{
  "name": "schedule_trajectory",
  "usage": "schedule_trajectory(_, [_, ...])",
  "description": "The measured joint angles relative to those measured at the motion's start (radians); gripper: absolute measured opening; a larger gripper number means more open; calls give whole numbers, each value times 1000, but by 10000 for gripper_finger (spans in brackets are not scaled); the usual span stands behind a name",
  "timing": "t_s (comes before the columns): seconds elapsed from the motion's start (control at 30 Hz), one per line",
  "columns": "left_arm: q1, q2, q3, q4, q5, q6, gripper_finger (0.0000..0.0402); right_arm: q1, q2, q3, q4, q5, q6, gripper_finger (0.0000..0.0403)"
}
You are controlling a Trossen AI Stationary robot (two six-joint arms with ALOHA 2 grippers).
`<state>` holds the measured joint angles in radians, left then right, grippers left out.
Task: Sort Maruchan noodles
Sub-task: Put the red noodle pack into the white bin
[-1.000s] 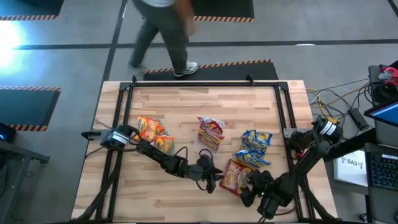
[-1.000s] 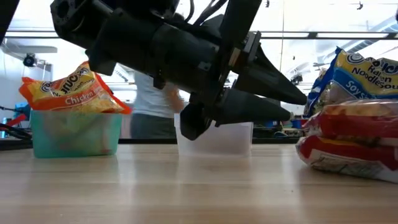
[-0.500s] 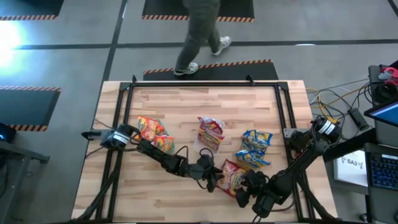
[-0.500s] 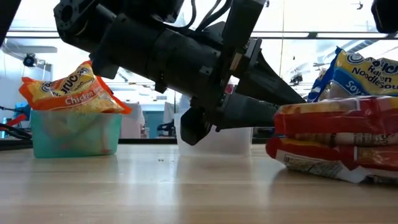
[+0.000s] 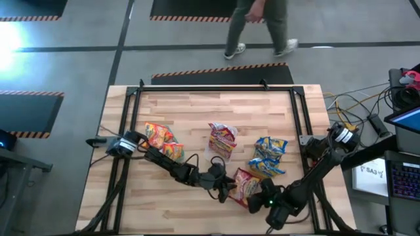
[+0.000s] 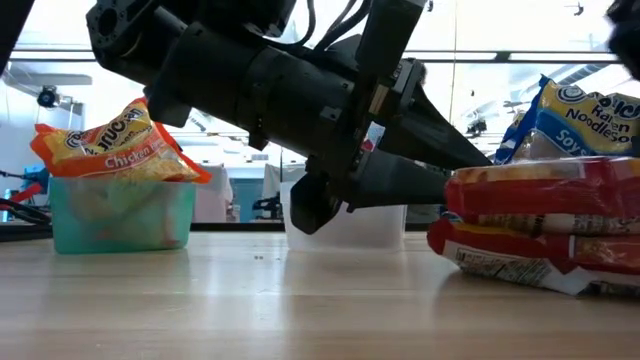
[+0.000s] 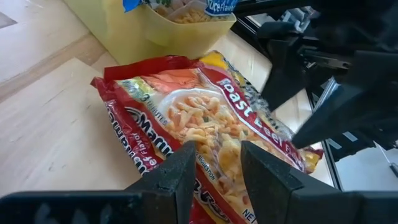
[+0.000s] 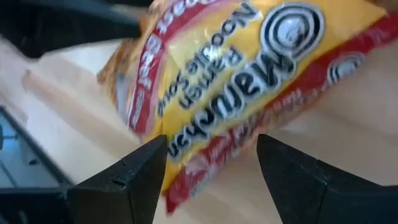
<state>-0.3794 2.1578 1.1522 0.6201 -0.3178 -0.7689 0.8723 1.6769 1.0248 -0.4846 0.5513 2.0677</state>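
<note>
Two red Maruchan noodle packets [image 5: 246, 185] [image 6: 550, 220] lie stacked on the wooden table near its front edge. My left gripper [image 5: 228, 188] [image 7: 217, 149] reaches them from the table's left, nearly level, and is part open at the upper packet's end. My right gripper [image 5: 261, 200] [image 8: 211, 140] slants down at the stack from the near right, open, with the upper packet's yellow-and-red face [image 8: 230, 74] just past its fingers; I cannot tell whether it touches. Orange packets [image 5: 161, 139], red packets [image 5: 222, 139] and blue packets [image 5: 269, 156] fill three bins farther back. My left gripper has the upper red packet's end toward the table's left [image 7: 214, 165] in front of its two fingertips. The fingers come nearly level from the left. The packet lies flat on the one beneath it. The fingers themselves hide how far back the packet reaches.
The green bin [image 6: 120, 215] stands at the left, the clear bin [image 6: 350, 225] behind my left gripper, the yellow bin [image 7: 155, 37] close behind the stack. A black frame rail [image 5: 305, 124] runs along the table's sides. A person [image 5: 262, 26] walks past the far edge.
The red stack has slid a little toward the table's left, over my left gripper's fingertips in the low view. My right gripper has rolled about the line it points along, still open. The person has walked rightward behind the table.
</note>
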Motion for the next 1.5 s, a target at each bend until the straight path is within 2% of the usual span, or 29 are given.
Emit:
schedule_trajectory(0.23, [0,0,0,0,24,0,110,-35,15,-12,6,5,-38,238])
schedule_trajectory(0.5, [1,0,-1,-2,39,12,110,-41,-2,-15,9,70,-124,238])
schedule_trajectory(0.8, [0,0,-1,0,72,12,110,-47,-5,-16,113,142,-277,238])
schedule_trajectory(1.07, [-1,0,-1,0,73,12,110,-51,-5,-16,116,159,-305,234])
schedule_trajectory(1.2, [-1,0,-1,1,73,12,110,-53,-5,-16,116,159,-315,211])
schedule_trajectory(1.5, [0,0,-1,7,70,14,110,-53,-5,-16,118,144,-340,109])
